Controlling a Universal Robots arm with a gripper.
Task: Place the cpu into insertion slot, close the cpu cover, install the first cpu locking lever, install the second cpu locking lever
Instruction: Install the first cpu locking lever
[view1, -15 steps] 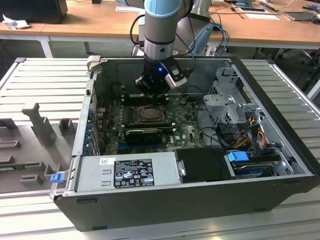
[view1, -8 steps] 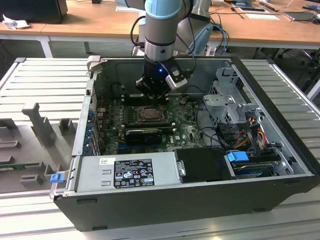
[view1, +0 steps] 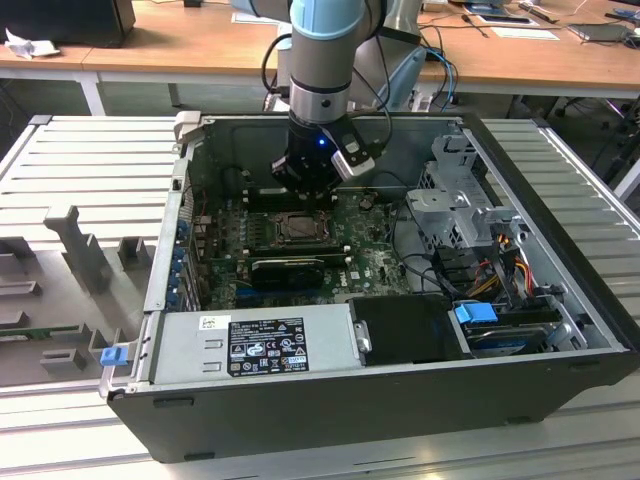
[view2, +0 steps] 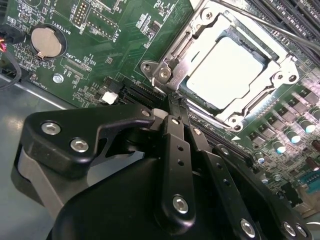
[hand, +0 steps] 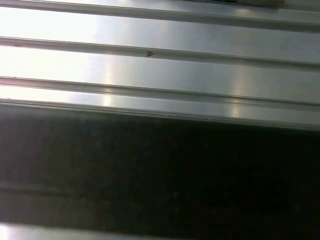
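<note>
Here the open black computer case (view1: 400, 390) lies on a ribbed metal table (view1: 90, 160), with the green motherboard (view2: 115, 45) inside. The black gripper (view2: 176, 107) hangs just beside the socket, fingers closed together, gripping nothing. The thin grey metal cpu cover (view2: 272, 75) lies flat around the silver square cpu (view2: 225, 70), which is seated in the insertion slot.

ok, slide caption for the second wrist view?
Closed gripper poised at the socket edge, cpu seated under the closed cpu cover on the green motherboard.
</note>
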